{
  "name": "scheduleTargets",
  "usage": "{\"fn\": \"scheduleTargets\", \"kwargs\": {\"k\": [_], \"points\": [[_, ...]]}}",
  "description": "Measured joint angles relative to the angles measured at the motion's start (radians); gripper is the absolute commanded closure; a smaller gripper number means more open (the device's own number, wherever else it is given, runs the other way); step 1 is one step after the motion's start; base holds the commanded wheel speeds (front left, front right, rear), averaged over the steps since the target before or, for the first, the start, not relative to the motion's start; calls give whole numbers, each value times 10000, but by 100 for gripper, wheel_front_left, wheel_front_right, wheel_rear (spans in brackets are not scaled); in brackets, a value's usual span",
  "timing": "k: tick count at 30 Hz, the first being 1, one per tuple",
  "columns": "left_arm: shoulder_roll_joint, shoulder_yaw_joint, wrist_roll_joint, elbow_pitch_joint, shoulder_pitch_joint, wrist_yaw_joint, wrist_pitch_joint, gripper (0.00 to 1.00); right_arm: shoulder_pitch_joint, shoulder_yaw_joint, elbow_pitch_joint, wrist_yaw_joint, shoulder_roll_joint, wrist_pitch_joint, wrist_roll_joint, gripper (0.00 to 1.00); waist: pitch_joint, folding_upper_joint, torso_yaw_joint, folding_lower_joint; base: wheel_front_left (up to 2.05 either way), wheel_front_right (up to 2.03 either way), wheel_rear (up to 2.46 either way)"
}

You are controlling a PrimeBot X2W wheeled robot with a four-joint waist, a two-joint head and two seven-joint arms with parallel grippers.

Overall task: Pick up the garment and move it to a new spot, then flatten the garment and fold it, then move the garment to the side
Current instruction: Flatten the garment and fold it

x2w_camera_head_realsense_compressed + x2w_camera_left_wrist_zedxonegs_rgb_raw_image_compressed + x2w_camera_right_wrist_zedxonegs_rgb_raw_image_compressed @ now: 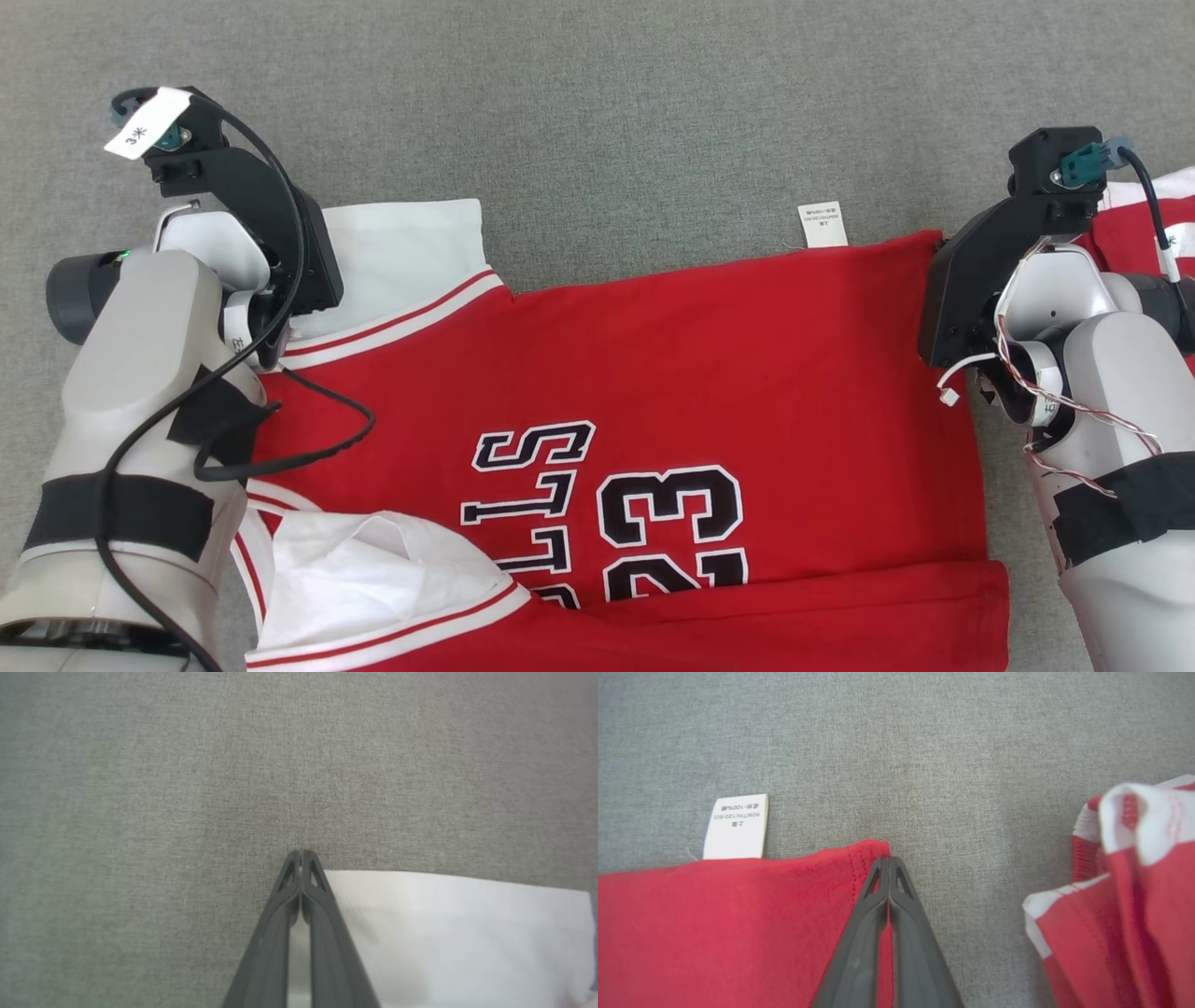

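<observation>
The red jersey (pixel 709 373) lies spread on the grey cloth (pixel 597 112), print up. At its far edge both pincers are pressed together — the left gripper (pixel 301 853) clamped on the white sleeve (pixel 444 933), the right gripper (pixel 888 859) on the red corner (pixel 871 851), with a tag (pixel 822 225) poking out between them.

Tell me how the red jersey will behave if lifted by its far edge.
Likely floppy: the jersey lies with its near sleeve bunched, so it should sag between the left gripper and right gripper. Probably light: the cloth looks thin.
</observation>
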Motion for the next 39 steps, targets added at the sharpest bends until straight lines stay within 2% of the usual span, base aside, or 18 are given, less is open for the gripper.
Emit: {"fn": "scheduleTargets", "kwargs": {"k": [3, 4, 5, 13, 24, 26, 27, 29, 30, 31, 32, 39], "points": [[0, -2, -2, 15, 0, -10, -33, 100, 0, 0, 38, 0, 0, -40, 0, 100, -20, 0, -7, 0, 0, 0, 0], [0, -4, -2, 12, -1, -27, -77, 60, 0, 0, 56, 0, 0, -46, 0, 100, -28, 0, -7, 0, 0, 0, 0], [2, -6, -2, -6, -2, -42, -157, 0, 0, -2, 73, 0, 0, -69, 0, 100, -36, 0, -6, 0, 0, 0, 0], [31, 19, -21, -56, -22, -81, -428, 0, -1, -8, 270, 0, -4, -130, 0, 100, -147, 0, 26, 0, 0, 0, 0], [67, 58, -150, 228, 60, -180, -228, 2, 12, 2, 291, 0, -6, -159, 2, 100, -299, 0, 80, 0, 0, 0, 0], [65, 59, -150, 232, 63, -186, -184, 17, 18, 23, 268, 0, 0, -159, 2, 100, -266, 0, 70, 0, 0, 0, 0], [71, 61, -150, 232, 63, -186, -186, 20, 18, 48, 270, 0, 8, -159, 2, 100, -251, 1, 58, 0, 0, 0, 0], [81, 59, -150, 230, 62, -255, -188, 53, 18, 82, 263, 0, 23, -159, 0, 100, -220, 0, 28, 0, 0, 0, 0], [77, 54, -150, 230, 60, -257, -188, 64, 18, 84, 259, 0, 25, -159, 0, 100, -204, 0, 11, 0, 0, 0, 0], [71, 44, -150, 230, 59, -259, -188, 95, 18, 75, 259, 0, 15, -159, 0, 100, -190, 0, -2, 0, 0, 0, 0], [58, 33, -150, 230, 58, -291, -188, 100, 20, 65, 259, 0, 0, -159, 0, 100, -180, 1, -11, 0, 0, 0, 0], [42, 15, -151, 236, 57, -349, -226, 100, 47, -25, 278, 0, -40, -263, 0, 100, -176, 1, -30, 0, 0, 0, 0]]}}
